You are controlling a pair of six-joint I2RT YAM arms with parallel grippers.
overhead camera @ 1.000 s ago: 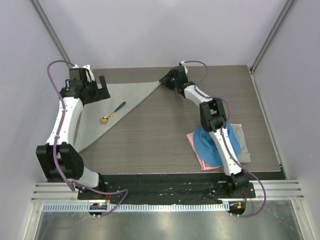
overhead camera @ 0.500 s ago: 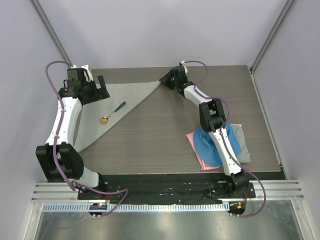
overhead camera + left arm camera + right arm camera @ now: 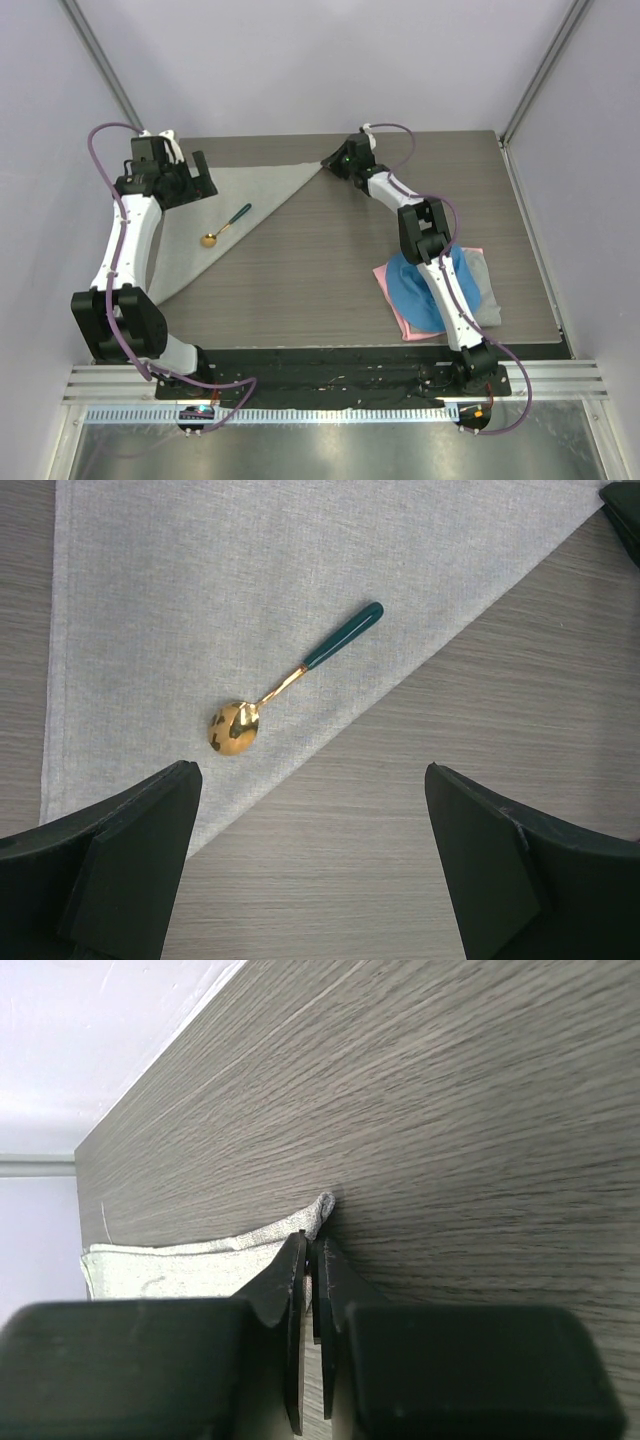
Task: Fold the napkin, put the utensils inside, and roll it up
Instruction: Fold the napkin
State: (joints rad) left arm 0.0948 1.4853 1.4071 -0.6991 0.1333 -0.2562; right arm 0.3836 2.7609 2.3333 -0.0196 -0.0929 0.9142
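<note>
The light grey napkin [image 3: 200, 205] lies folded into a triangle at the table's far left. The spoon [image 3: 226, 226], with a dark green handle and a gold bowl, lies on it near the diagonal edge. My left gripper [image 3: 198, 176] hovers open and empty above the napkin's far left part. In the left wrist view the spoon [image 3: 290, 685] lies on the napkin [image 3: 180, 590] ahead of the open gripper [image 3: 310, 775]. My right gripper [image 3: 329, 160] is shut on the napkin's far right corner. The right wrist view shows that corner [image 3: 322, 1208] poking out past the closed gripper [image 3: 312, 1247].
A blue cloth [image 3: 412, 285] lies on a pink cloth [image 3: 397, 300] with a grey piece [image 3: 486, 290] at the near right, under the right arm. The wood-grain table [image 3: 320, 270] has walls close on the left, back and right.
My left gripper has shifted slightly to the left, still open. The right gripper, napkin and spoon have barely moved.
</note>
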